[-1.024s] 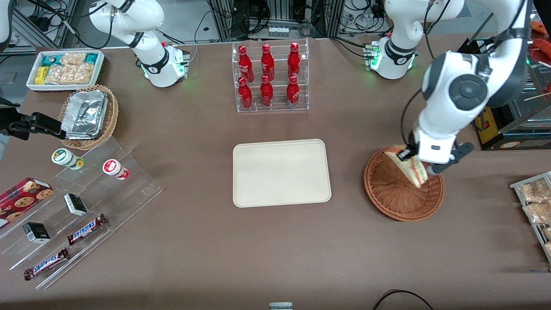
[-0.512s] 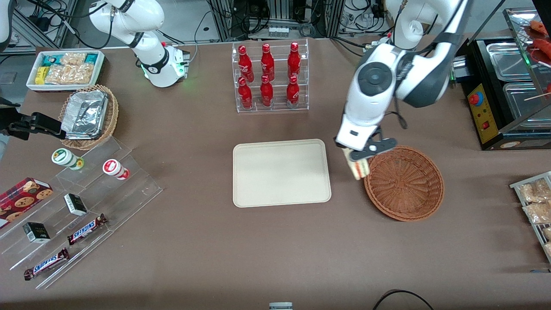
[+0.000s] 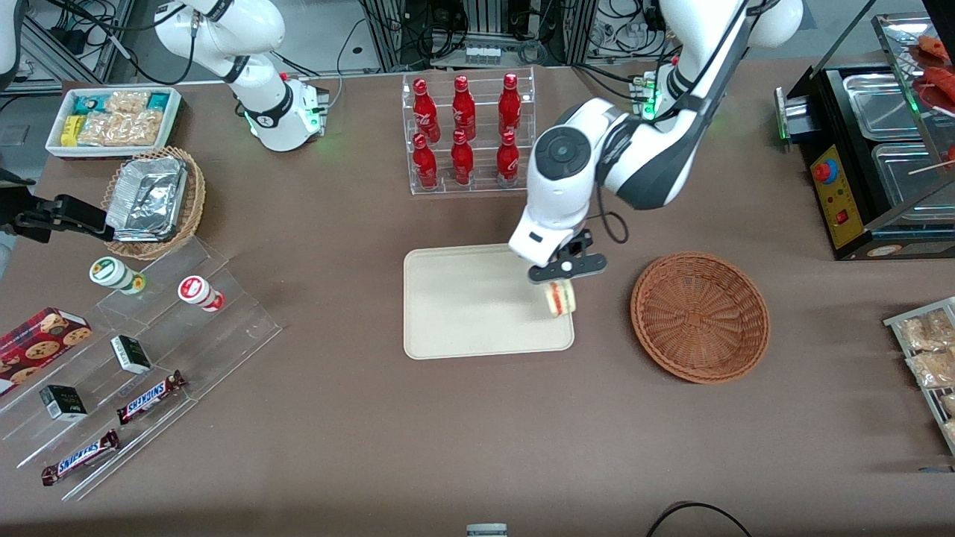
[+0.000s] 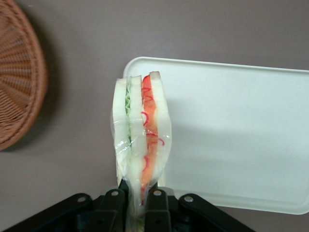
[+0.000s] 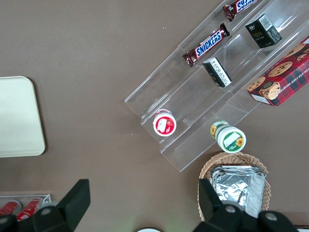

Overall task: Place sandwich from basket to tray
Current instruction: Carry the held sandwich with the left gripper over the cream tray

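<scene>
1. Front view: the gripper [image 3: 561,280] hangs over the edge of the tray [image 3: 462,298] that faces the basket [image 3: 700,317], with its jaws clamped on the sandwich [image 3: 560,298]. The sandwich hangs straight below the fingers, held in the air above the tray's corner region (how high, this view does not tell). The basket sits apart from the tray, toward the working arm's end of the table, and holds nothing that I can see. The tray's bare middle lies toward the parked arm's end from the sandwich, so I judge the coming move to be a short carry inward and then a descent.

2. Left wrist view: the gripper [image 4: 137,205] pinches the sandwich [image 4: 141,133] at one narrow end, and the wedge's long axis runs straight away from the fingers, filling stripes outward. It overlaps the rim of the tray [image 4: 231,125], about half over tray and half over table, with the basket [image 4: 19,82] well off to one side.

3. Right wrist view: only one rounded end of the tray [image 5: 19,116] shows, bare (no sandwich, no gripper).
</scene>
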Robot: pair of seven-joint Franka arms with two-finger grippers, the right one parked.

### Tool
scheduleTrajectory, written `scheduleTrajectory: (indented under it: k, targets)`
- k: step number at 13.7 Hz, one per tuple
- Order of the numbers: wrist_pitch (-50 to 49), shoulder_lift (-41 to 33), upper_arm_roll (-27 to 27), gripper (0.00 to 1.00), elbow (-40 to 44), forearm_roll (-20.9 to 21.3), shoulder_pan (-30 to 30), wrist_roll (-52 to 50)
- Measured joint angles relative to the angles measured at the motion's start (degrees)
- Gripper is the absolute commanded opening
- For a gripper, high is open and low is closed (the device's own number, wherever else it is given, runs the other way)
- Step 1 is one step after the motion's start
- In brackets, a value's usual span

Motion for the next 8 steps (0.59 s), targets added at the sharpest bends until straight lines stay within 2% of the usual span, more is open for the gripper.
scheduleTrajectory:
  k: [8]
  targets:
    - [12.12, 7.07, -0.06, 0.0, 0.51, 0.01, -5.31, -0.77]
